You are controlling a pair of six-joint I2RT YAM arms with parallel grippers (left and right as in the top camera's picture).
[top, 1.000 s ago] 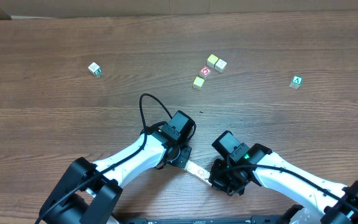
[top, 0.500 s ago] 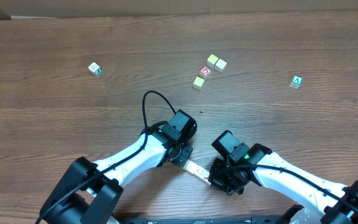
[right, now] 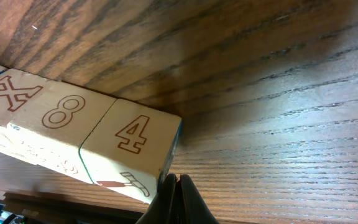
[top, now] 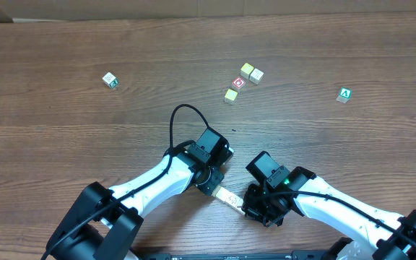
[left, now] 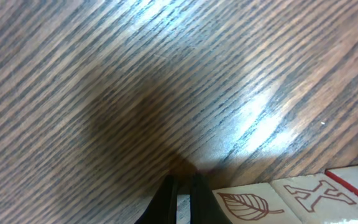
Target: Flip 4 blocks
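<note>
Four small cream blocks lie loose on the far half of the table: one alone at the left (top: 109,79), two touching (top: 246,70) (top: 256,75), and a pale yellow one (top: 231,94) just below them. My left gripper (top: 215,186) (left: 180,183) and my right gripper (top: 255,206) (right: 174,180) are both shut, empty, and low over the table near its front edge, far from those blocks. Each gripper's tips sit at one end of a short row of printed cream cubes (top: 227,195).
That row shows a leaf (left: 244,204) and an X in the left wrist view, and X, 8 and 4 (right: 131,134) in the right wrist view. A red-faced cube (top: 238,83) sits among the middle blocks. A green "A" cube (top: 345,94) lies far right.
My left arm has shifted slightly to the right, and its cable loop has moved with it. The right arm and all the cubes are as before.
</note>
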